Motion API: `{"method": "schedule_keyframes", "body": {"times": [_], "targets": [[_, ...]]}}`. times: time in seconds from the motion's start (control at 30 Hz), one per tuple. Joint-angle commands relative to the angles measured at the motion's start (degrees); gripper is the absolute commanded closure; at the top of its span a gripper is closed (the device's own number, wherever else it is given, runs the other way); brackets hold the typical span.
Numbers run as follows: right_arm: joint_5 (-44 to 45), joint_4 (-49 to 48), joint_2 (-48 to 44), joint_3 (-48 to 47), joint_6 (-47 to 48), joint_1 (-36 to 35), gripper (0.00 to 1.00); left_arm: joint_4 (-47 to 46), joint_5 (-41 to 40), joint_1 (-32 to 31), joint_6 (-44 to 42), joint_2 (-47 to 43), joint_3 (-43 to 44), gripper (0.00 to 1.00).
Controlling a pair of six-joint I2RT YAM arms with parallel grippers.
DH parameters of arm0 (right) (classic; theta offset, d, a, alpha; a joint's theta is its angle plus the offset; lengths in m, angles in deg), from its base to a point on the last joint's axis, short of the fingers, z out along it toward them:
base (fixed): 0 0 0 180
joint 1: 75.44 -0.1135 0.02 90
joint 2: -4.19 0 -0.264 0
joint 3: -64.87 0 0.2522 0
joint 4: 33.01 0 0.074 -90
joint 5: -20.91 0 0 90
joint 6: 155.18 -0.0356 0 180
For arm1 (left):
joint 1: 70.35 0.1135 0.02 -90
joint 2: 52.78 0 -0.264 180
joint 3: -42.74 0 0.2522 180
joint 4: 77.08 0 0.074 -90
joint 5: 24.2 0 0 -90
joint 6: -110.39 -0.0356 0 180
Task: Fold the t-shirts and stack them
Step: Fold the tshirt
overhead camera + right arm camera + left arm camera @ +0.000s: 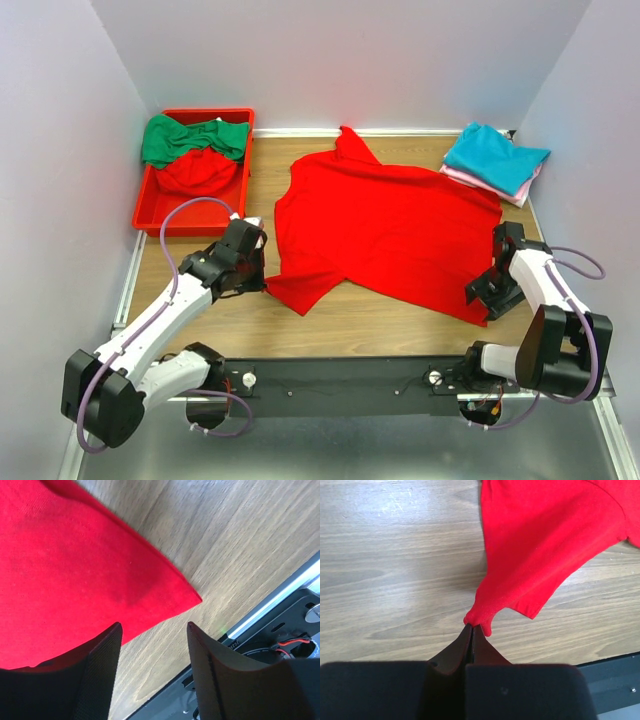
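Red t-shirt (pixel 390 225): spread mostly flat across the middle of the wooden table (pixel 350 320). One sleeve points toward the top of the frame. The lower left part is drawn into a point.

Left gripper (pixel 471 626): fingers pressed together, with a small bunch of the shirt's edge pinched at the tips. From there the cloth fans out to the upper right of the wrist view. In the top view this gripper sits left of centre, at the shirt's lower left edge.

Right gripper (pixel 154 626): jaws apart, nothing clamped. The shirt's pointed corner lies on the wood just above the gap, and the left finger is over red cloth. Contact with the cloth cannot be told. In the top view it is at the shirt's lower right corner.

Red bin (pixel 170 215), upper left: green t-shirt (pixel 190 138) heaped inside.

Upper right: teal t-shirt (pixel 497 155), folded, lying on a pink t-shirt (pixel 480 183).
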Motion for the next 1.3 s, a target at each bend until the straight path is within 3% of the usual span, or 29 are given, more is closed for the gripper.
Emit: {"method": "schedule_keyframes", "body": {"times": [0.0,0.13,0.67,0.87,1.1,1.27], "targets": [[3.7,0.8,0.9,0.1,-2.2,-0.2,0.39,-0.6,1.6,0.9,-2.5,-1.4,-0.2,1.0],[2.8,-0.9,1.9,0.7,-2.1,-0.1,0.45,-0.2,3.2,1.5,-2.6,-1.7,0.1,1.0],[-0.6,-5.0,6.5,0.5,2.1,-0.3,0.42,-0.3,3.8,1.9,0.0,-2.4,2.4,1.0],[-1.7,-7.8,8.4,0.5,1.7,-0.5,0.53,-0.7,4.4,2.0,0.4,-1.7,3.1,1.0],[-0.6,-10.3,11.5,1.0,0.4,-2.6,0.56,-1.5,4.8,2.3,0.6,-1.2,3.6,1.0],[0.1,-10.8,11.4,0.9,0.0,-3.0,0.74,-1.4,4.8,2.5,0.6,-1.3,3.3,1.0]]}}
